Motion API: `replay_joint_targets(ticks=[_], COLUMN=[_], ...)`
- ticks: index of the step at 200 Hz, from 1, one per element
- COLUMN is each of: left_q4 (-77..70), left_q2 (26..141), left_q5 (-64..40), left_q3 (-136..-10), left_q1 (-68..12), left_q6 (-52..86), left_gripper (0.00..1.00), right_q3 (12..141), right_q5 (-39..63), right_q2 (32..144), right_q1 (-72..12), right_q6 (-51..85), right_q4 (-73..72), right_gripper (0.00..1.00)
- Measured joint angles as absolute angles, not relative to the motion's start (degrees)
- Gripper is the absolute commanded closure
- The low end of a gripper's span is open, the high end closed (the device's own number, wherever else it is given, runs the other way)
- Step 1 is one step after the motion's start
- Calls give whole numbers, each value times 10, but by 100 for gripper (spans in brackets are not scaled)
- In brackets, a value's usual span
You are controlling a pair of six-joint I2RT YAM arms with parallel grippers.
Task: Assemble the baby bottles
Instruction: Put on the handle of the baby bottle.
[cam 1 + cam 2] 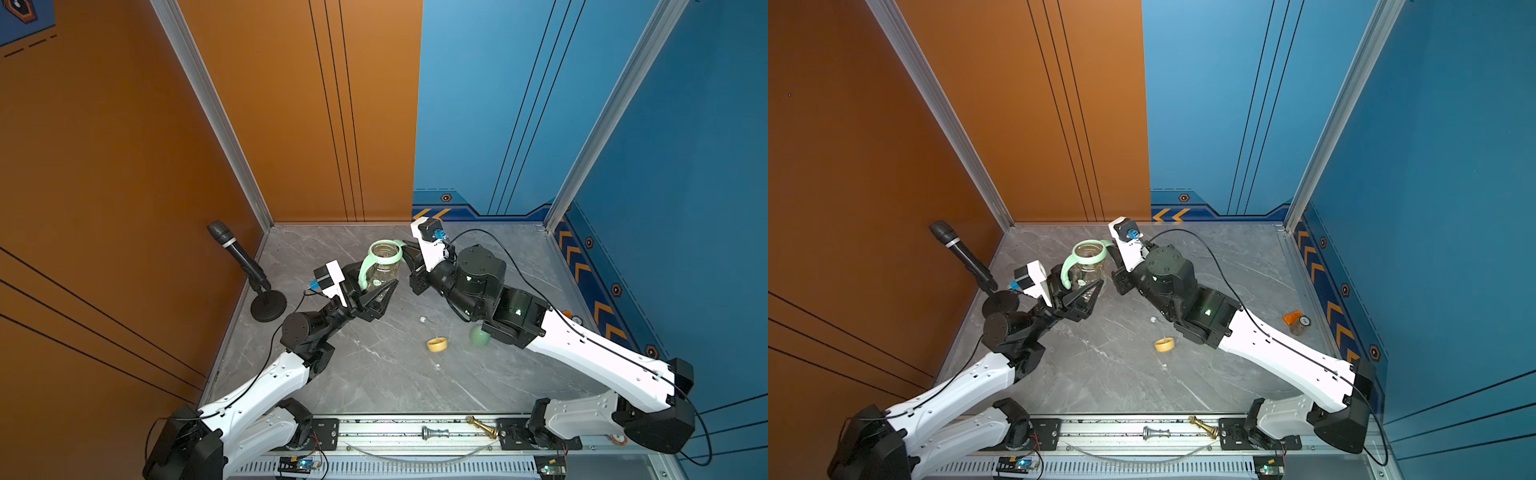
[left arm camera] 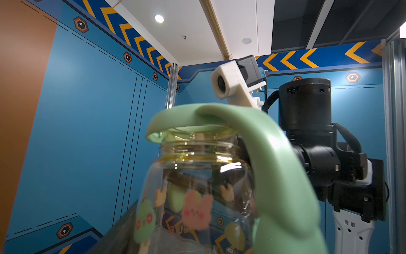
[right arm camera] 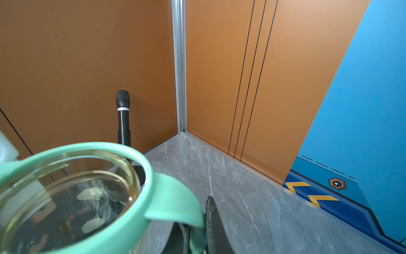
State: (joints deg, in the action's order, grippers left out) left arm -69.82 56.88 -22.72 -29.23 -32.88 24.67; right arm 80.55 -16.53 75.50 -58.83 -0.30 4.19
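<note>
My left gripper [image 1: 380,293] was clamped on the lower body of the clear bottle [image 1: 384,266], holding it upright above the bench [image 1: 374,374], toward the far edge. My right gripper [image 3: 198,222] was pinched shut on one handle of the mint-green ring [image 3: 140,176], which sat around the bottle's neck, not fully seated, I judged: in the left wrist view the ring [image 2: 219,114] sat tilted above the threads. The bottle looked light, rigid, slick plastic, so gripping low on the body made sense. The ring looked soft and bendy; I'd take it by the handle, as I did. The bottle was open-mouthed with nothing inside. The yellow collar [image 1: 436,344] lay on the bench near the middle, mouth up; whether it held its teat I couldn't tell. The dome cap [image 1: 478,336] lay just beside it, partly under my right arm.
</note>
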Motion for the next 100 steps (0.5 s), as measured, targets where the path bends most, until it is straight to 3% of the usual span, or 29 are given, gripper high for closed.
replay_joint_targets(ticks=[100], left_q4=[-677], left_q2=[550], left_q5=[-175], left_q3=[-280], left_q1=[-333], left_q6=[197], left_gripper=[68], right_q3=[789], right_q5=[-298], right_q2=[780], right_q1=[-643], right_q6=[-41], right_q4=[-15], right_gripper=[100])
